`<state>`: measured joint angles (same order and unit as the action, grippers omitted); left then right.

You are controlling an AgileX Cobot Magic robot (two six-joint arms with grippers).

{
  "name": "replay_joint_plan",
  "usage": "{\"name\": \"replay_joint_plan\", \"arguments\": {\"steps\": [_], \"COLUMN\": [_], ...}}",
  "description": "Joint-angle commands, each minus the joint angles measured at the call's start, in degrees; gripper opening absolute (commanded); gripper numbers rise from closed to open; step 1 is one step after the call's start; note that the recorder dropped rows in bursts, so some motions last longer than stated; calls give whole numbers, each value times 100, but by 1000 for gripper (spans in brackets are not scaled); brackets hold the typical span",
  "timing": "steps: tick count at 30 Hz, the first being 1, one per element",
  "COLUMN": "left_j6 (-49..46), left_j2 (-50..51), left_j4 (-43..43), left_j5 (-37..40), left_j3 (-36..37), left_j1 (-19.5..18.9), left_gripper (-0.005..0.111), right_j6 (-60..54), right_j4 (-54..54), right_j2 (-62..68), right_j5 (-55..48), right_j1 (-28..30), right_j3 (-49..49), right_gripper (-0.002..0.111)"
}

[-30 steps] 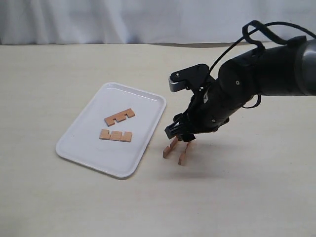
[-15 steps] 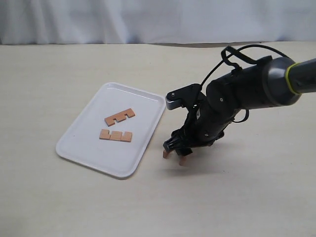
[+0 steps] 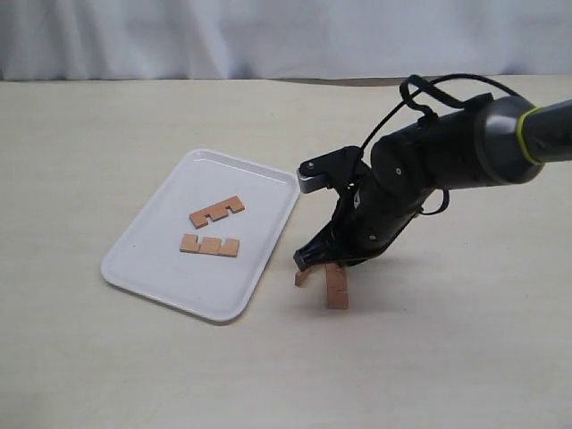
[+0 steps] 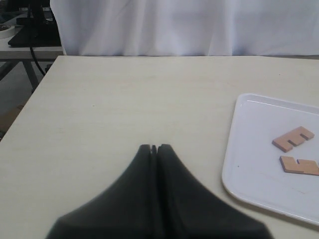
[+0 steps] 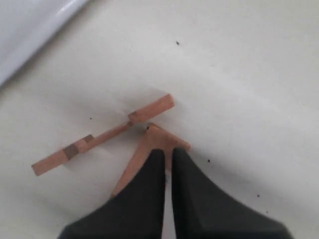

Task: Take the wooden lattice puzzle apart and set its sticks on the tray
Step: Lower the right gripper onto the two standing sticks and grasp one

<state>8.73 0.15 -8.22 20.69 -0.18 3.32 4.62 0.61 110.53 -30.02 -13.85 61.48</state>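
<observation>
The white tray lies on the left of the table with two notched sticks on it, one behind the other. The same tray shows in the left wrist view. To the right of the tray, two more sticks rest on the table. One stands on edge. The other lies flat. My right gripper hangs low over them, fingers nearly together. The flat stick passes under its fingertips, and the edge-on stick lies beside it. My left gripper is shut on nothing.
The right arm's dark body and cable rise over the table to the right of the tray. A white curtain closes the back edge. Table legs show beyond the far left corner.
My right gripper came down onto the two loose sticks. One stick, which was standing on edge, now lies flat on the table.
</observation>
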Motion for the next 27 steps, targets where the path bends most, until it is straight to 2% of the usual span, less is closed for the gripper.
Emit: {"name": "replay_joint_plan", "arguments": {"steps": [1,6,8,23,27], "left_j6": [-6,-6,-6,-6,-6], "left_j2": [-15,-15,-15,-15,-15], "left_j4": [-11,-11,-11,-11,-11], "left_j5": [-36,-36,-36,-36,-36], "left_j3": [18,18,18,18,18], "left_j1": [43,43,43,43,43], "left_gripper": [0,0,0,0,0], "right_j6": [55,68,68,120,141], "right_j4": [-17,-163,-163,-163,-163], "right_j2": [-160,-94,-55,207,274], "right_j5": [-355,-388,-377,28,28], "right_j1": [39,39,39,39,39], "right_j3": [175,175,175,175,175], "right_gripper": [15,50,56,56,52]}}
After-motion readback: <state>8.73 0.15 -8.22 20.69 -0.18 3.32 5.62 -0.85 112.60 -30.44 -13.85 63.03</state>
